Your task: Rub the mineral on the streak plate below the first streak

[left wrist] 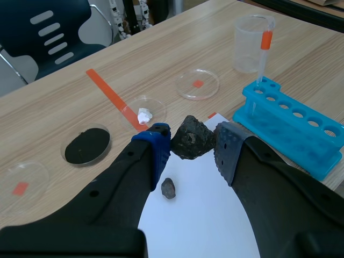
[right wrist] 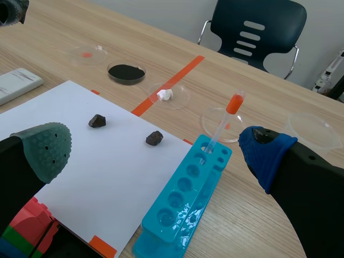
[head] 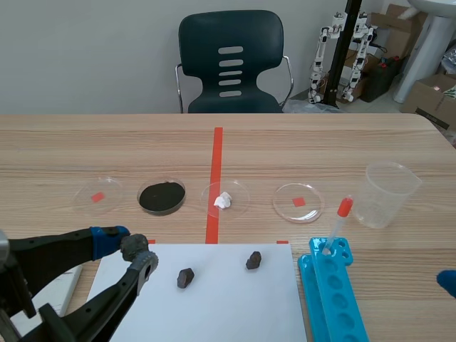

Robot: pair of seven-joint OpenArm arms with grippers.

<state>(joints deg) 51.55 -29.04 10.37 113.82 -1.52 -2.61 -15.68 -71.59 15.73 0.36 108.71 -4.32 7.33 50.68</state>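
Note:
My left gripper point(head: 133, 251) hovers over the near-left corner of the white paper sheet point(head: 214, 306), shut on a dark grey mineral lump point(head: 132, 246). In the left wrist view the lump point(left wrist: 192, 138) is pinched between the two pads. The white streak plate point(right wrist: 16, 83) lies left of the paper; in the scene view the left arm mostly hides it point(head: 69, 283), and I see a faint streak on it. My right gripper point(right wrist: 157, 148) is open above the table's near right, holding nothing; only a blue pad point(head: 449, 282) shows in the scene view.
Two small dark rocks point(head: 186, 277) point(head: 254, 260) lie on the paper. Behind it stands a row of petri dishes: empty point(head: 97, 195), black powder point(head: 162, 197), white lump point(head: 226, 199), empty point(head: 298, 201). A blue tube rack point(head: 333, 296) with a pipette point(head: 338, 224) and a plastic beaker point(head: 385, 194) stand right.

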